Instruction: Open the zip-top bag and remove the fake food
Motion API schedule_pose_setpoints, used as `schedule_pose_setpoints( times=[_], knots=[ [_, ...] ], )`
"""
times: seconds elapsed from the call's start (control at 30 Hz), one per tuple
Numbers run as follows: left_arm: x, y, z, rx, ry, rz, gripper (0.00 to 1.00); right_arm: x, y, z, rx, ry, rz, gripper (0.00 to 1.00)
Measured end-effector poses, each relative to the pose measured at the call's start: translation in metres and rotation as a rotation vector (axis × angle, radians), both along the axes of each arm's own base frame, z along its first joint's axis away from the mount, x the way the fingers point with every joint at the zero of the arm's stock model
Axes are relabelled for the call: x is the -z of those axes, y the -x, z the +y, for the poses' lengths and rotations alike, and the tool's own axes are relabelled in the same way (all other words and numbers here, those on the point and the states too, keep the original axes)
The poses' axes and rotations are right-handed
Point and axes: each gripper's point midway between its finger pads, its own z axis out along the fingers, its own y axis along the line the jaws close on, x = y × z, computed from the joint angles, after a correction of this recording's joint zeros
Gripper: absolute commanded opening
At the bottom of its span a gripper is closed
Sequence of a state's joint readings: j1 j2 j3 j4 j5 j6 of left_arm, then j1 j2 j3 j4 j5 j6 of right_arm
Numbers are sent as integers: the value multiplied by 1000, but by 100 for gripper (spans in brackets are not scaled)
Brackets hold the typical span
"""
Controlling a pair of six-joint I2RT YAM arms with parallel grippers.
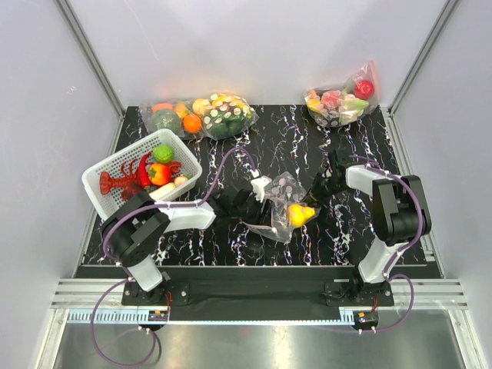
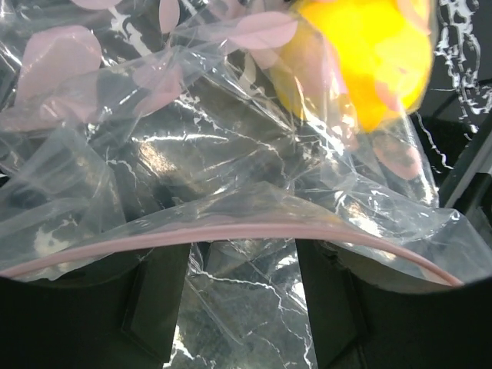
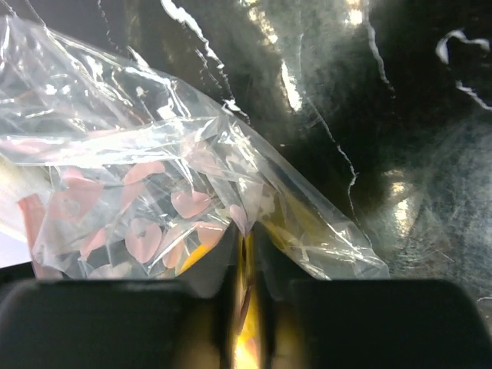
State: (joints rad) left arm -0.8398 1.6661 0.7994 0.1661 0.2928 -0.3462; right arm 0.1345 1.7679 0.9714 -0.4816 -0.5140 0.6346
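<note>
Zip-top bag (image 1: pixel 283 198) lies btwn both grippers, yellow fruit (image 1: pixel 300 214) inside. L gripper (image 2: pixel 242 304) spread apart, zip strip (image 2: pixel 231 231) across its fingers; R gripper (image 3: pixel 246 284) pinching bag film.

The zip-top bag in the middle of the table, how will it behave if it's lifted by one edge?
Probably floppy: the zip-top bag film is creased and slumped. The yellow fruit inside likely slides to the lowest corner, making it swing. The thin, glossy film may slip from a pinch.
</note>
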Motion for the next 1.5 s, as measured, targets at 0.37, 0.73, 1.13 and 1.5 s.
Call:
schedule_pose_setpoints(
  times=[0.37, 0.73, 1.13, 1.5],
  knots=[
    [12, -3, 4, -26, -28, -2, 61, -45, -2, -24, -14, 141, -149, 68],
    [13, -5, 6, -46, -39, -2, 61, -38, 29, -38, -19, 209, -96, 75],
    [13, -6, 7, -62, -47, 6, 61, -23, 47, -40, -28, 216, -33, 30],
    [-12, -1, -23, 3, 39, -1, 62, -9, 44, -31, -36, 162, 5, 0]
  ],
)
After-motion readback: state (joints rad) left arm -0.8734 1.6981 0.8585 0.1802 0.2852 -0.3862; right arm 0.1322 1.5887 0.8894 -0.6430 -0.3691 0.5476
